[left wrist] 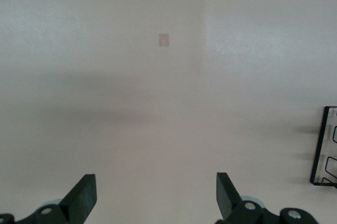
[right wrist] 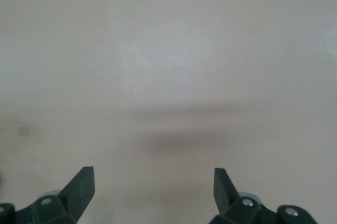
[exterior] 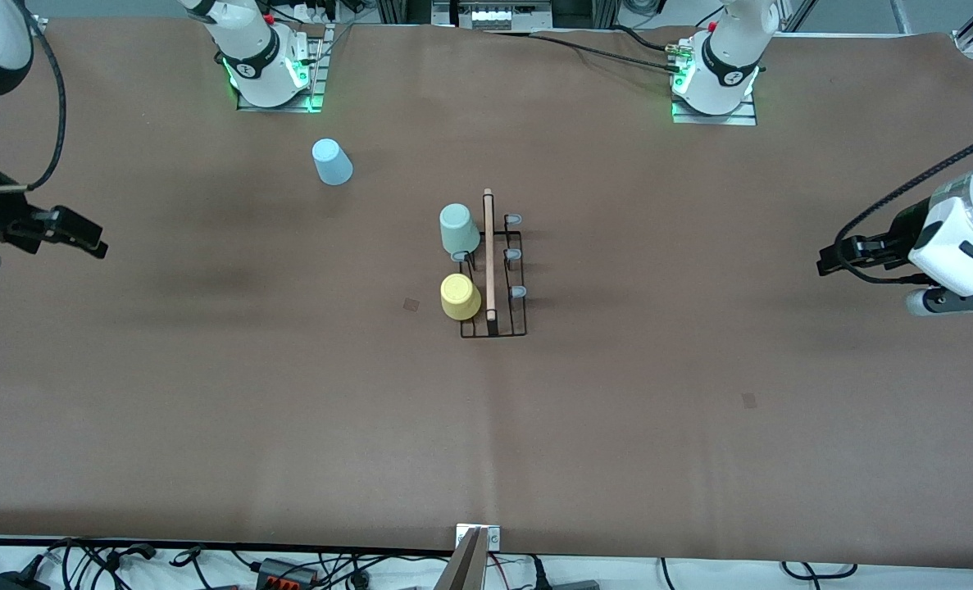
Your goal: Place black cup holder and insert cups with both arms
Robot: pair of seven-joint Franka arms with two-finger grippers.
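Note:
The black cup holder [exterior: 494, 331] stands mid-table, its wooden rod [exterior: 488, 254] running along the top. A pale green cup [exterior: 458, 229] and a yellow cup [exterior: 460, 297] sit on pegs on the side toward the right arm. The three pegs [exterior: 514, 255] on the side toward the left arm are bare. A light blue cup [exterior: 332, 161] rests on the table near the right arm's base. My left gripper [exterior: 826, 260] [left wrist: 156, 197] is open and empty over bare table at its end; a corner of the holder [left wrist: 322, 150] shows in its wrist view. My right gripper [exterior: 97, 244] [right wrist: 152, 195] is open and empty over its end.
The brown table cover [exterior: 617, 426] carries small square marks [exterior: 411, 304] [exterior: 749, 400]. Cables and plugs [exterior: 289, 569] lie along the table edge nearest the front camera. The arm bases [exterior: 269, 74] [exterior: 716, 82] stand at the edge farthest from it.

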